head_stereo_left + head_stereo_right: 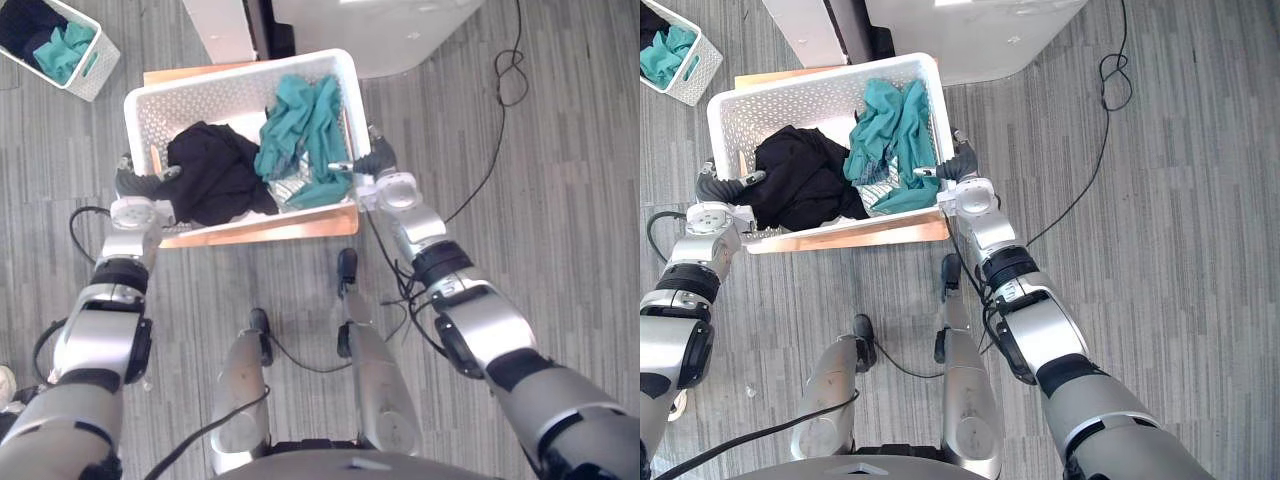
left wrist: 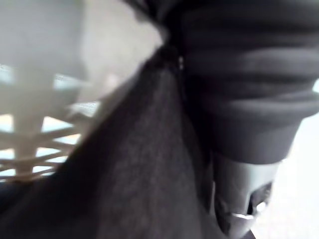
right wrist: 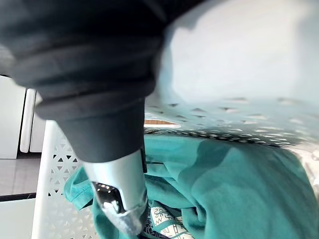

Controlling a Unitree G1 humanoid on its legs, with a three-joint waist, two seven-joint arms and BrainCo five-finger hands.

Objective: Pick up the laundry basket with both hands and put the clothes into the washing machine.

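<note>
White laundry basket (image 1: 150, 110) (black garment (image 1: 210, 175), teal garments (image 1: 300, 125) inside): left robot hand (image 1: 132, 182) and right robot hand (image 1: 380, 158) are at opposite rims, the right open, the left's grip unclear.

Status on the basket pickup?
Right hand open at basket rim; left hand at opposite rim, grip unclear. Basket on wooden board, black garment and teal garment inside. Nothing blocking.

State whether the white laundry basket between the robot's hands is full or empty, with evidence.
Partly full: the laundry basket holds a black garment and teal clothes.
</note>
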